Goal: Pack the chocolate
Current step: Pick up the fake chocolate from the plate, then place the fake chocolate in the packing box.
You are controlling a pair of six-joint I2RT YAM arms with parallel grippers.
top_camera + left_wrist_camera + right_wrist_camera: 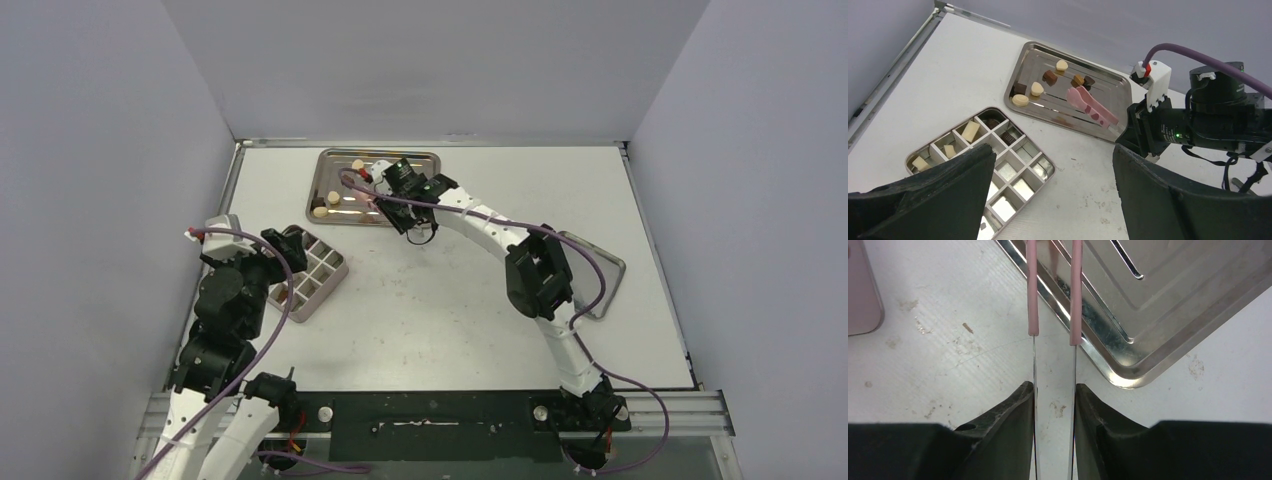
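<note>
Several chocolate chunks lie in the steel tray (1023, 50): cream ones (1036, 88), mid brown ones (1050, 77) and dark ones (1019, 88). A few more, cream (970, 131) and dark (1008, 136), sit in cells of the gridded box (1048, 167). My right gripper (1054, 387) is shut on the metal arms of the pink tongs (1032, 290), whose tips reach over the tray's near corner (1128, 380). The tongs hold nothing that I can see. My left gripper (1054, 150) is open and empty, above the box.
In the top view the tray (330, 160) is at the back centre and the box (315, 270) is left of centre by the left gripper (293, 240). The right gripper (392, 192) hovers at the tray's front. A flat grey lid (612, 268) lies under the right arm.
</note>
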